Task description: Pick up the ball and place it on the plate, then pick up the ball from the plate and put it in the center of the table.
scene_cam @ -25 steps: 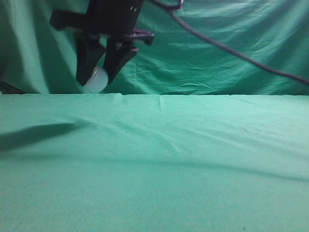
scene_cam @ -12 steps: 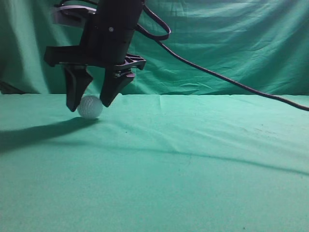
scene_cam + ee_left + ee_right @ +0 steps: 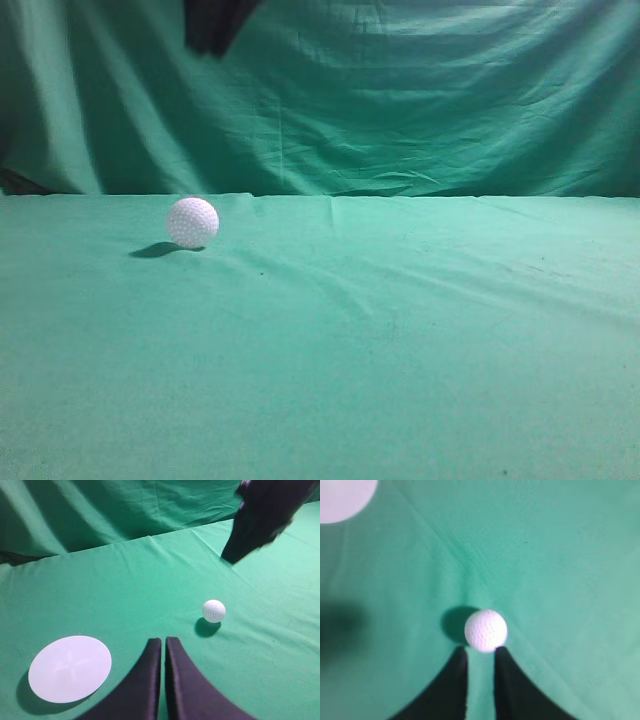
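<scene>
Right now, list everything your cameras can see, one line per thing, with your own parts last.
ball: one, white and dimpled, resting free on the table, touched by neither gripper.
plate: one, white, round, flat on the table, empty, apart from the ball.
table: one, covered in green cloth.
backdrop curtain: one, green, draped behind the table.
left gripper: one, black, fingers together, holding nothing.
right gripper: one, black, raised above the ball, a narrow gap between its fingers, holding nothing.

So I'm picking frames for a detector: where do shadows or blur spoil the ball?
Exterior view: ball sharp, its shadow lying left on the table. Left wrist view: ball crisp, the right tool above it smeared. Right wrist view: ball slightly soft, shadow at its left, plate washed out.
</scene>
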{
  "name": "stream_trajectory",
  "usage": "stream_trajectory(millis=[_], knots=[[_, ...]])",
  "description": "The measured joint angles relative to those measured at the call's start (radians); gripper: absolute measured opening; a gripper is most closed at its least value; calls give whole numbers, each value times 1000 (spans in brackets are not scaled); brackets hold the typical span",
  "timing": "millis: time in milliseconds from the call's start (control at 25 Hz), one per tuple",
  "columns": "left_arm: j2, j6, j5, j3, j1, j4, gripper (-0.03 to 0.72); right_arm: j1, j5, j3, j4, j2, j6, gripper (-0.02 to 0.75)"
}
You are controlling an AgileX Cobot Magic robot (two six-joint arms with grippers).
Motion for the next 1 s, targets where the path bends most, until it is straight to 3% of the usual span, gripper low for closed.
stream_trajectory(millis=[120, 520, 760, 1000], knots=[[0, 0, 0, 0, 0, 2, 0, 0, 92, -13, -37, -100, 13, 0], [0, 2, 0, 0, 0, 5, 0, 0, 207, 19, -72, -394, 60, 0], [0, 2, 0, 0, 0, 5, 0, 0, 185, 272, -44, -595, 93, 0], [0, 2, 0, 0, 0, 5, 0, 0, -5, 597, 16, -853, 95, 0]])
